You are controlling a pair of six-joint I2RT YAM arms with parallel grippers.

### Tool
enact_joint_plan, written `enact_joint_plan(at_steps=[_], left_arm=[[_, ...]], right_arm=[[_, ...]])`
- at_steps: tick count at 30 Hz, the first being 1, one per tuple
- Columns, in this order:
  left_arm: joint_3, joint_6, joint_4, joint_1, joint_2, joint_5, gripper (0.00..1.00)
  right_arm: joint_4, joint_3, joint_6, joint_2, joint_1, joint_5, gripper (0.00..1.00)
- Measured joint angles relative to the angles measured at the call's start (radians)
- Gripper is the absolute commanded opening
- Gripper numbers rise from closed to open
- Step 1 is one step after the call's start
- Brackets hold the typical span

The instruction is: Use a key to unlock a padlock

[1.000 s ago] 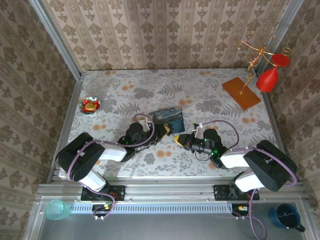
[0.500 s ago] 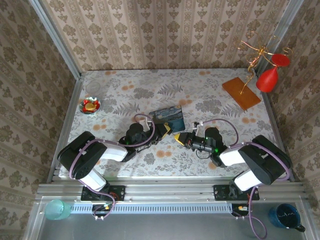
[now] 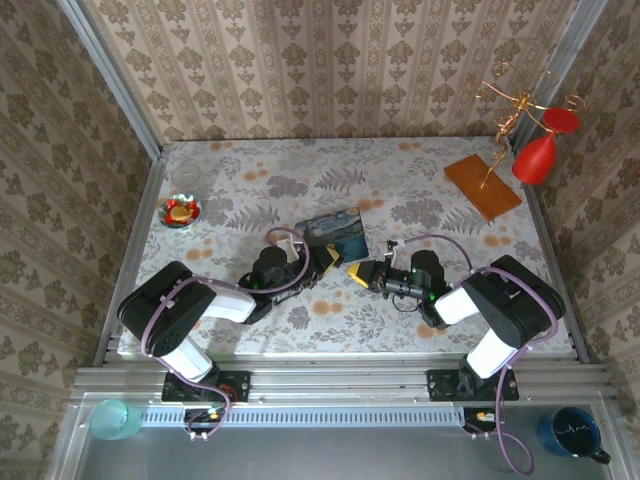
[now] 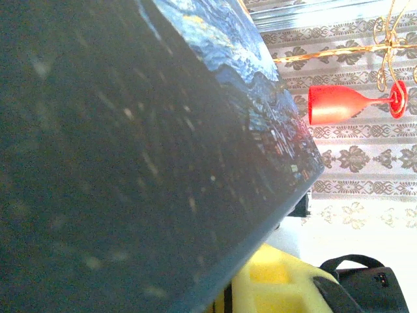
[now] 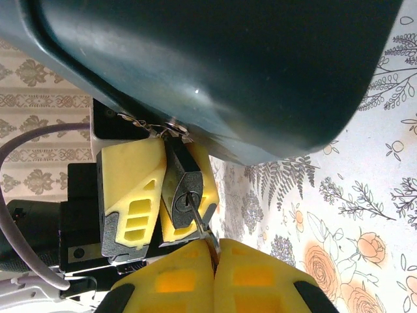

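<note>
Blue painted box (image 4: pixel 130 163) sat very close to the lens. Yellow gripper finger (image 4: pixel 273 283) just under its edge, red glass (image 4: pixel 339 104) well beyond.

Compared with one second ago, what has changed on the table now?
The right arm swung its elbow inward, toward the middle, and the blue box shifted slightly toward the far wall. The same: left fingers around the padlock, right fingers holding the key in its keyhole.
</note>
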Motion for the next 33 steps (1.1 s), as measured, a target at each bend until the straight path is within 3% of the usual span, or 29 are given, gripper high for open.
enact_joint_plan(at_steps=[13,33], left_arm=[[0.013,0.000,0.040,0.000,0.026,-0.041,0.00],[0.014,0.050,0.032,0.005,0.035,-0.029,0.14]], right_arm=[[-0.009,0.035,0.005,0.010,-0.008,-0.004,0.00],[-0.032,0.039,0.001,0.010,0.064,0.026,0.00]])
